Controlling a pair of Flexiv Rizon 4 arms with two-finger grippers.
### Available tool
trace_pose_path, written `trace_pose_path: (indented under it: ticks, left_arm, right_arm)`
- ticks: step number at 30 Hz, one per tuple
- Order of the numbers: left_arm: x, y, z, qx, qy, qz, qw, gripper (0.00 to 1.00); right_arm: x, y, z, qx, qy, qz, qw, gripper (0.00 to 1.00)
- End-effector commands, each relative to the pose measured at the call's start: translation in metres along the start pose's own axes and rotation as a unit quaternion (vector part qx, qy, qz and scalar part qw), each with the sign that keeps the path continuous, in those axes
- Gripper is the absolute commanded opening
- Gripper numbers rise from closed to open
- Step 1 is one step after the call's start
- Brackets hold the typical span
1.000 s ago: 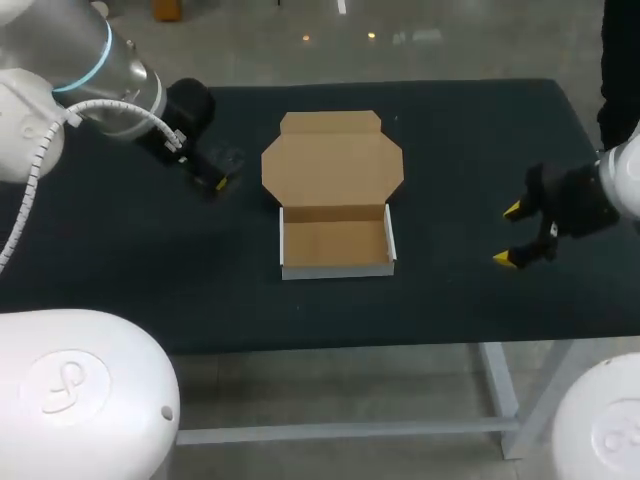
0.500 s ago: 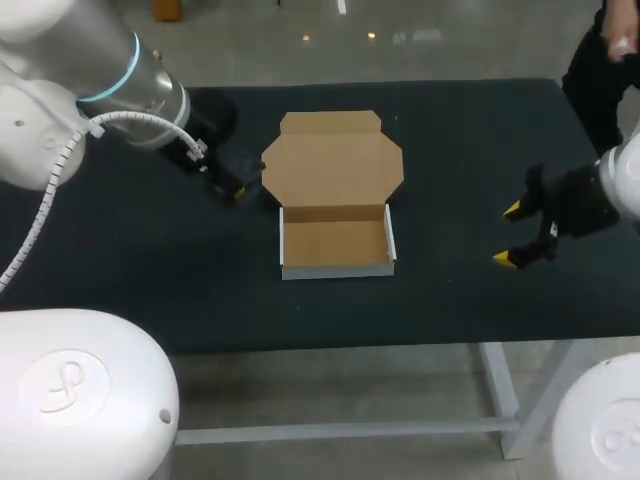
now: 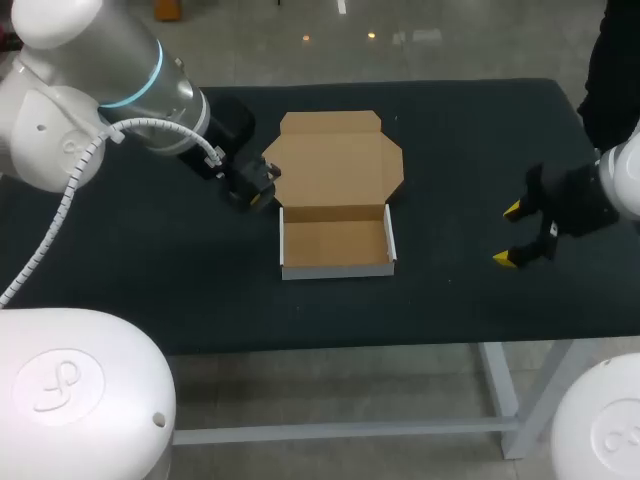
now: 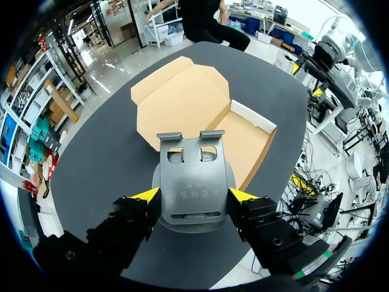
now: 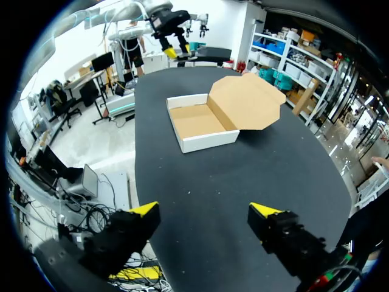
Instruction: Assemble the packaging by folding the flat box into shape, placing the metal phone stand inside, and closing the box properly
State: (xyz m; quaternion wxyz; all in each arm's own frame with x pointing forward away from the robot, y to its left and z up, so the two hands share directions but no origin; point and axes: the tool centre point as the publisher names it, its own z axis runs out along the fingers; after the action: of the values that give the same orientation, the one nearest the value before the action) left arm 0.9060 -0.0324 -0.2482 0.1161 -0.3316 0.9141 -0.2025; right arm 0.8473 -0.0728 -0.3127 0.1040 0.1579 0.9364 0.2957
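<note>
Our left gripper [image 4: 189,202] is clamping a dark grey metal phone stand [image 4: 193,173] by its rounded base. Its slotted, lipped back plate is pointing toward the brown cardboard box [image 4: 243,139], just beside the box's left rear corner. The box is sitting open, showing white outer walls, its lid [image 3: 333,160] lying flat behind. Our right gripper [image 3: 509,236] is hanging with fingers spread wide, well right of the box.

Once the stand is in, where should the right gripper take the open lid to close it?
Grip the lid at its free far edge, beside the tuck flap, coming in from the side of the right gripper. The lid hinges on the back wall of the tray and lies open behind it, so that edge probably swings over most easily.
</note>
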Motion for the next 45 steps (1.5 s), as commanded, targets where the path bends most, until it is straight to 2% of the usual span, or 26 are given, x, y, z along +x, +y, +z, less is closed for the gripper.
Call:
trace_pose_path:
  ticks: [1,28,45]
  left_arm:
    - [0.006,-0.010,0.011,-0.006,-0.005,0.003,1.000,0.00]
    - [0.047,-0.041,0.057,-0.011,0.013,0.044,0.999,0.00]
    - [0.061,-0.053,0.090,-0.005,0.038,0.050,0.998,0.00]
  right_arm:
    - [0.000,-0.001,-0.001,-0.004,0.001,-0.001,1.000,1.00]
    - [0.000,-0.001,-0.001,-0.004,0.001,-0.001,1.000,1.00]
    - [0.000,-0.001,-0.001,-0.004,0.001,-0.001,1.000,1.00]
